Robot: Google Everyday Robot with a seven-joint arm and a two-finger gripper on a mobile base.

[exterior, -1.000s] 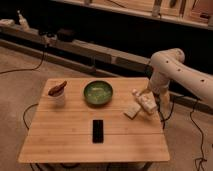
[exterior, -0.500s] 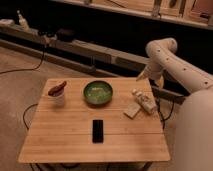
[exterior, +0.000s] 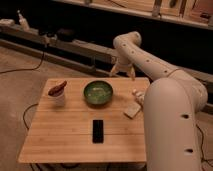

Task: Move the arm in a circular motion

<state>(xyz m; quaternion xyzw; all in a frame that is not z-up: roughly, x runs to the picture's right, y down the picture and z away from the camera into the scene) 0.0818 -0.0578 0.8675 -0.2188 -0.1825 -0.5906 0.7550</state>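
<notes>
The arm [exterior: 150,64] is seen on the right side of the camera view. Its thickest white segment fills the lower right corner, at about 4 o'clock from the table centre, and the right edge of the wooden table [exterior: 70,142] is covered by it. From there a thinner segment, marked with small dark dots, is led up and to the left to a rounded joint, where it is bent downwards.

The gripper [exterior: 123,74] is found at the tip, at about 1 o'clock from the table centre, over the far edge of the table. Its 2 prongs are spread wide and pointed down, and nothing is held between them. No contact with the table or with any object can be seen.

On the table, 4 things are clearly seen. A green bowl [exterior: 98,93] is placed near the far edge, at about 12 o'clock, with the gripper near it at its 1 o'clock. A white cup [exterior: 57,97], with a reddish-brown item on top, is placed at 10 o'clock, well apart from the bowl. A black phone [exterior: 98,130] is laid flat at 6 o'clock from the bowl. A pale flat block [exterior: 132,110] is laid at 3 o'clock, just beside the thick arm segment. A small light object [exterior: 136,94] behind it cannot be identified.

A cable [exterior: 30,67] is seen on the floor at 10 o'clock from the table.
</notes>
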